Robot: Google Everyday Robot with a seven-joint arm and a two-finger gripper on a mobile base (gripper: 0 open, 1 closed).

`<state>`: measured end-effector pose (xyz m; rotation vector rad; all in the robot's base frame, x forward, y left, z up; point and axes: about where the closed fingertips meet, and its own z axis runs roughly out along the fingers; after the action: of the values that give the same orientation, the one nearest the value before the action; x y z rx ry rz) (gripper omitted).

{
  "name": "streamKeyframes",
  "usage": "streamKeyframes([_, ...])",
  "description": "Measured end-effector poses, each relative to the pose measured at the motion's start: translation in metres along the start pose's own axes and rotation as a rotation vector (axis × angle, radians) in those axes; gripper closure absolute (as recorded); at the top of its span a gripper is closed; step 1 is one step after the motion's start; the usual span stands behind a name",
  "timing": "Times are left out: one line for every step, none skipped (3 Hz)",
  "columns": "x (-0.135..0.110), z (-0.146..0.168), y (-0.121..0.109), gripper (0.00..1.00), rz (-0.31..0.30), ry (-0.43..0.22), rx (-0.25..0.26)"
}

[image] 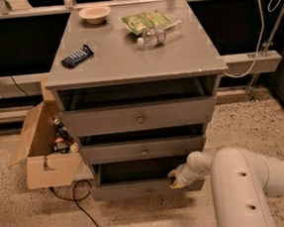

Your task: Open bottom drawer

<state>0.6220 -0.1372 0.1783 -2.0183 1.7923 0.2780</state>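
Note:
The bottom drawer [134,190] is the lowest and slimmest of three grey fronts, with a tiny centre knob [149,190]. It stands pulled out, showing a dark inside [132,170]. My gripper [177,178] sits at the drawer's right top edge, at the end of the white arm [247,186]. The mid-sized drawer [142,149] and the tall top drawer [140,116] stand above it, each slightly out.
On the cabinet top [127,62] lie a bowl [95,13], a dark snack bar [77,56], a green bag [145,21] and a plastic bottle [157,34]. A cardboard box [43,146] with items stands left of the cabinet. A black cable [78,205] runs over the speckled floor.

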Motion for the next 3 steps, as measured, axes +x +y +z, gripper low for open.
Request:
streamKeyframes([0.003,0.009,0.003,0.23,-0.002,-0.011,-0.036])
streamKeyframes([0.006,0.020,0.005,0.01,-0.005,-0.004,-0.088])
streamKeyframes([0.007,0.029,0.006,0.00,-0.013,0.029,-0.130])
